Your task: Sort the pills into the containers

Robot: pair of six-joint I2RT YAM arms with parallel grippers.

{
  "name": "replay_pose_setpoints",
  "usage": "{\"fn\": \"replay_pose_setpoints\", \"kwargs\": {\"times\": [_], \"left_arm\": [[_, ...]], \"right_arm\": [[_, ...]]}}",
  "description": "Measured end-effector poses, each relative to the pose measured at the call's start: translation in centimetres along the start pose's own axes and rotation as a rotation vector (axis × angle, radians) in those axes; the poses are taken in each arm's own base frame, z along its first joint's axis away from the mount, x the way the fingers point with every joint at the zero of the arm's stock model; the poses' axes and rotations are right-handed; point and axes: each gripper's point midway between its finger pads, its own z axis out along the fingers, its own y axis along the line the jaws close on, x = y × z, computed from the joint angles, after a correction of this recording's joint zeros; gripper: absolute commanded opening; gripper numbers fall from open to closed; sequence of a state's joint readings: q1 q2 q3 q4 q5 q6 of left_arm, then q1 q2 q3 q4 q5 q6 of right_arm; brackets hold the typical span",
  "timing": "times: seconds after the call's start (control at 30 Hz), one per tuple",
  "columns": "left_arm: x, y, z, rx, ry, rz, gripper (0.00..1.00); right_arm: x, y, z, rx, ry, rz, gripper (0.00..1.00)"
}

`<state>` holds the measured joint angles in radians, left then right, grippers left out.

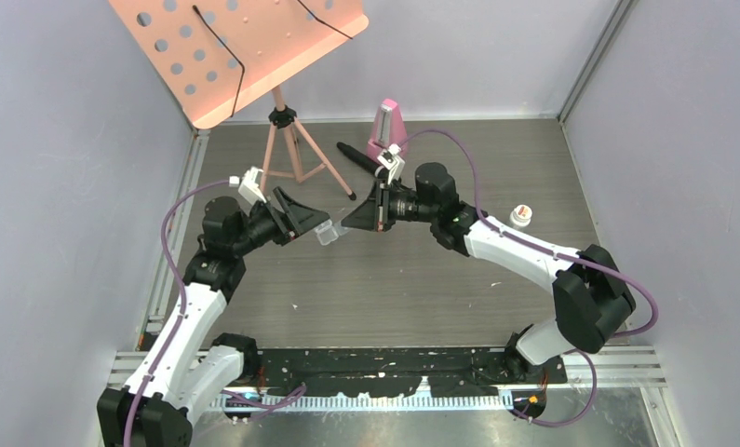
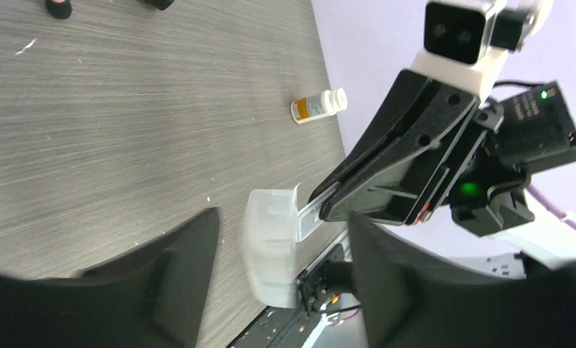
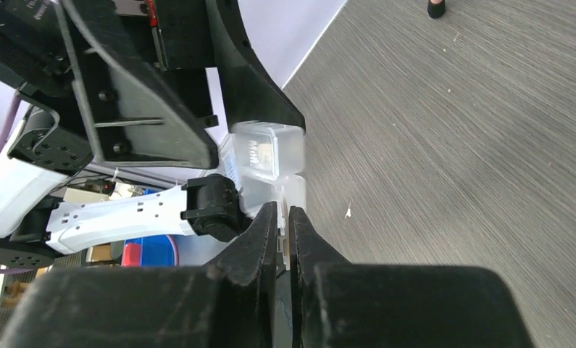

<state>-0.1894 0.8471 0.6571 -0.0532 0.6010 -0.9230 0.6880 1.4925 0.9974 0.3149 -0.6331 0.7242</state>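
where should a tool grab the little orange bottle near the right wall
Probably around the small bottle's orange body, just under the white cap, coming straight down from above. It stands upright and alone on the table, so its round sides are free for fingers on either side, and a top approach shouldn't knock it over.

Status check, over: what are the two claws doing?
Right gripper shut on pill box flap, midair. Left gripper open around it. No pills visible; nothing blocking.
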Motion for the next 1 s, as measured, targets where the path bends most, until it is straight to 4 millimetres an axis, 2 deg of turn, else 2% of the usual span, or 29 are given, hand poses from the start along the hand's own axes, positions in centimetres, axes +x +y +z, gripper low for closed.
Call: {"fn": "replay_pose_setpoints", "kwargs": {"times": [0.07, 0.13, 0.3, 0.4, 0.53, 0.63, 0.77, 0.87, 1.0], "left_arm": [[-0.2, 0.3, -0.1, -0.014, -0.011, 0.015, 0.94], [-0.3, 0.8, -0.2, -0.038, -0.024, 0.023, 0.99], [-0.3, 1.8, -0.8, -0.090, -0.043, 0.063, 0.99], [-0.2, 2.5, -0.8, -0.124, -0.040, 0.065, 0.99], [0.0, 3.2, -0.9, -0.153, -0.036, 0.074, 0.99], [0.1, 3.6, -0.9, -0.167, -0.033, 0.083, 0.99], [0.1, 3.9, -0.7, -0.174, -0.028, 0.080, 0.99], [0.2, 4.1, -0.6, -0.178, -0.024, 0.074, 0.99], [0.3, 4.3, -0.5, -0.179, -0.020, 0.070, 0.99]], "right_arm": [[0.2, -0.5, -0.1, 0.022, 0.010, 0.000, 0.06], [0.4, -1.1, -0.2, 0.055, 0.025, -0.001, 0.06], [1.0, -3.4, -1.0, 0.172, 0.073, -0.014, 0.05], [2.2, -6.2, -2.1, 0.268, 0.124, -0.003, 0.05], [4.7, -10.8, -3.8, 0.416, 0.212, 0.029, 0.05], [6.4, -13.2, -5.4, 0.491, 0.270, 0.054, 0.05], [8.2, -15.2, -7.3, 0.553, 0.322, 0.070, 0.06], [9.1, -16.2, -8.3, 0.596, 0.353, 0.076, 0.15], [10.0, -17.3, -8.6, 0.624, 0.381, 0.090, 0.22]]}}
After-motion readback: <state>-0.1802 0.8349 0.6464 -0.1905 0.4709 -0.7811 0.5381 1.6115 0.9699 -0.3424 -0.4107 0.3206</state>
